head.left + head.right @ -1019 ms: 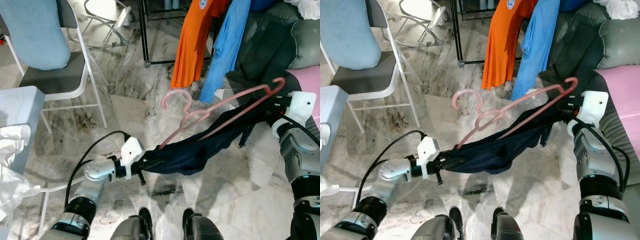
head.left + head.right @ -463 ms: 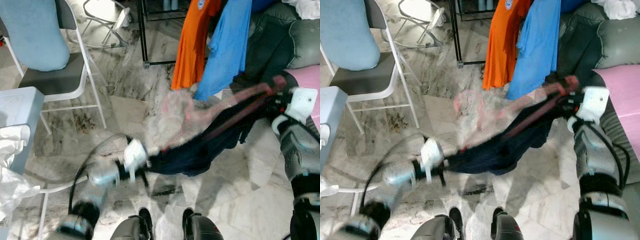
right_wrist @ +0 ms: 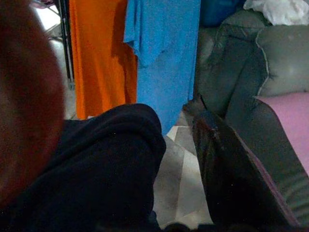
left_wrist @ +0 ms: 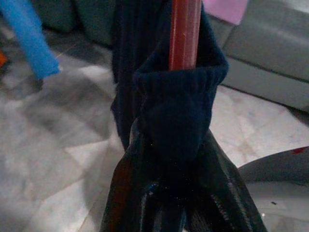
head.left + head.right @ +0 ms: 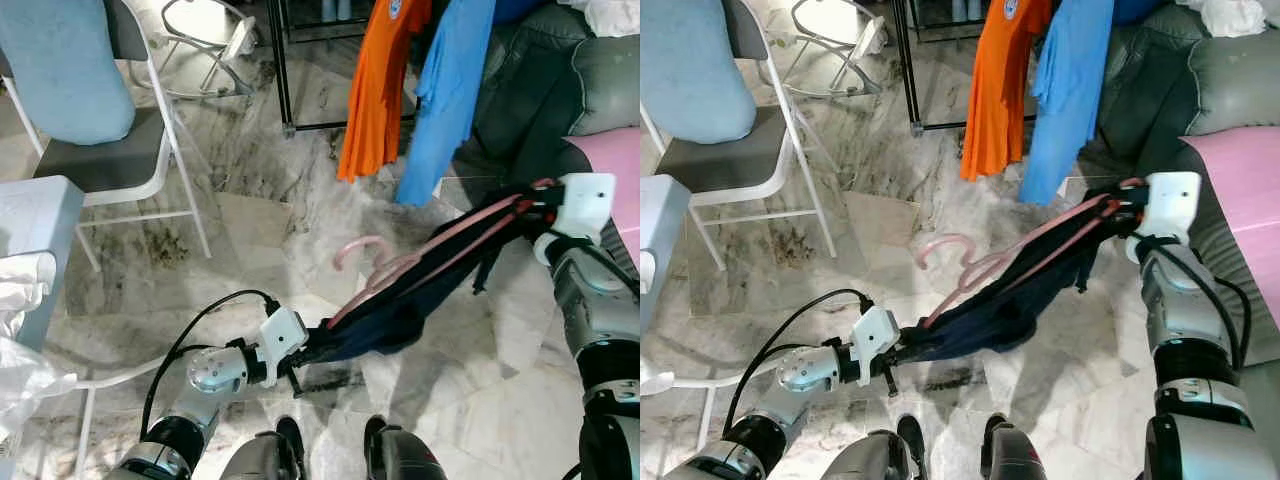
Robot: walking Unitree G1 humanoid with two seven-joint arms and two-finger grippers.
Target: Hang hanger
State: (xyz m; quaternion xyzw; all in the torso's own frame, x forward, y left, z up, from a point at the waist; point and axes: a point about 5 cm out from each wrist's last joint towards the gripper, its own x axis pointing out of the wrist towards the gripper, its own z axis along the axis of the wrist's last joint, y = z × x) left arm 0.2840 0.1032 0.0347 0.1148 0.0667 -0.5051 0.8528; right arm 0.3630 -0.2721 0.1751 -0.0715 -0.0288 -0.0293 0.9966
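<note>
Here, a pink plastic hanger (image 5: pixel 430 245) carrying a dark navy garment (image 5: pixel 400 305) is stretched between both arms above the grey-veined marble floor (image 5: pixel 300 200); the left gripper (image 5: pixel 298 352) is clamped on the garment's lower end with the hanger's tip inside, low by the robot's feet; the right gripper (image 5: pixel 540 200) is open, with the higher end resting on one finger near the grey sofa (image 5: pixel 540 80); the hook curls upward mid-span; an orange shirt (image 5: pixel 375 85) and a blue shirt (image 5: pixel 450 90) hang behind.
</note>
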